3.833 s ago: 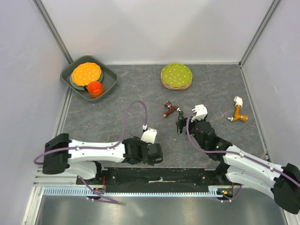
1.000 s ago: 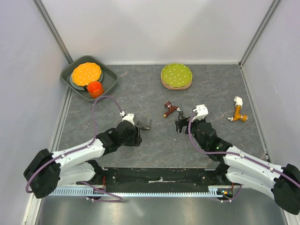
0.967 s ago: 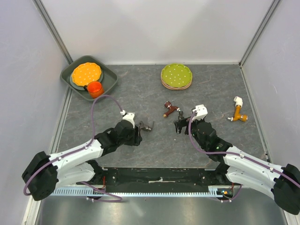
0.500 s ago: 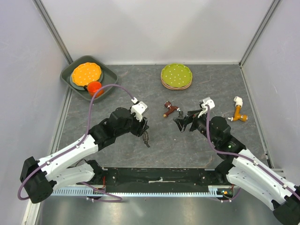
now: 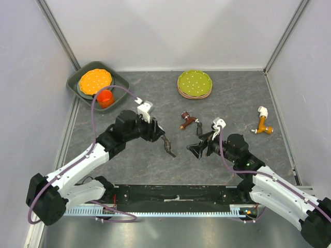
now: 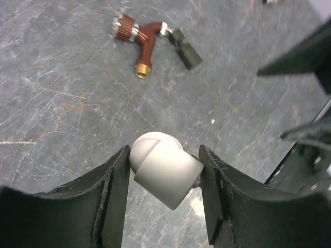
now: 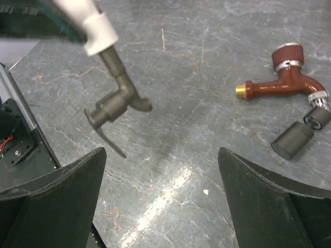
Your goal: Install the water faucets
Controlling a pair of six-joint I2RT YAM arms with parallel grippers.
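The left arm (image 5: 93,155) reaches to the middle of the counter (image 5: 232,98), and its jaws are closed narrowly on the rounded white elbow (image 6: 163,168), one finger on each flank. The grey tap (image 7: 116,103) hangs from the elbow's collar with its stem apparently seated there. It is clear of the surface, somewhat nearer the near edge than the far one. The right arm (image 5: 269,181) has its jaws spread wide and empty. They face the tap from the right, close to it but not touching. The brown tap (image 7: 284,77) lies flat just beyond, towards the far edge, with a dark stub (image 7: 295,137) at its spout. An orange tap (image 5: 264,124) lies well apart, by the right edge. These pieces look like light, stiff, smooth plastic, so weight is no worry, but slip and twist are. The elbow is round and could swivel between flat fingers once the tap is pushed or turned. The tap's thin lever looks like the weakest part and is likely to bend or snap if pinched. The better hold is probably across the thick barrel, where stem and spout meet. There the right jaws could turn it squarely without levering the elbow out of the left.
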